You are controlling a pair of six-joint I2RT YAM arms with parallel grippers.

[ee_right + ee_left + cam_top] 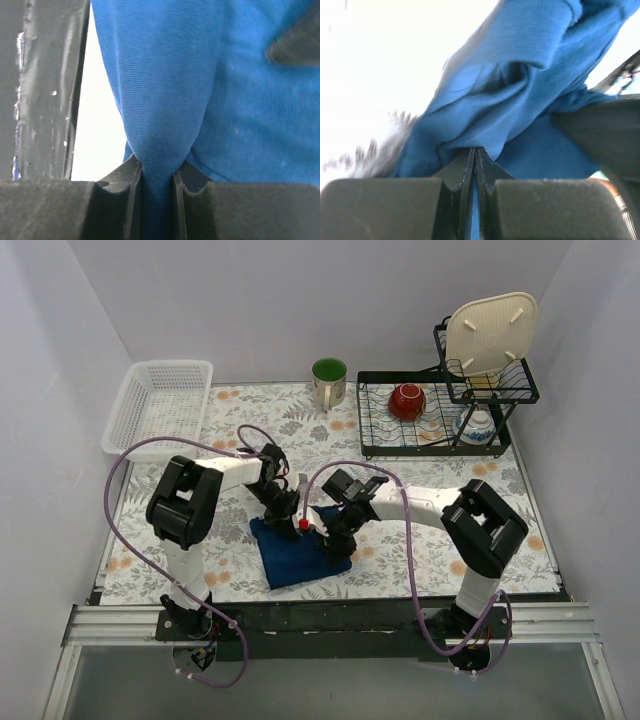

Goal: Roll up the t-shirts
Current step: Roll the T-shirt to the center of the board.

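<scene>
**Gripping the t-shirt from both sides**

Seen from above as a dark blue folded bundle: the t-shirt [298, 555], lying on the flowered bench [430, 550] at lower centre of the frame, just ahead of the arm bases. Reached from the left by the left hand [285, 508] and from the right by the right hand [332, 528]. Both down at the bundle's upper edge, close together, with a small red spot between them.

In the left wrist view, closed almost completely, with only a thin edge of blue cloth caught in the narrow slit between the fingers [457, 172] at bottom centre. Above that, loose folds of cloth climbing toward the upper right of the frame against a washed-out white background. Dark arm parts at the right edge.

In the right wrist view, clamped on a thicker fold, the fingers [192, 182] kept slightly apart by the cloth pinched between them. From there upward, widening and filling most of the frame with blue. A dark, scuffed strip down the left edge, with a bright gap beside it.

Elsewhere on the bench, well apart from the cloth:
- a white basket [118, 418] at upper left
- a green mug [329, 380] at upper centre
- a black wire rack [430, 452] at upper right, holding a red bowl [407, 400] and a blue-and-white bowl [478, 426]
- a cream square plate [488, 332] propped upright on the rack's raised tier
</scene>
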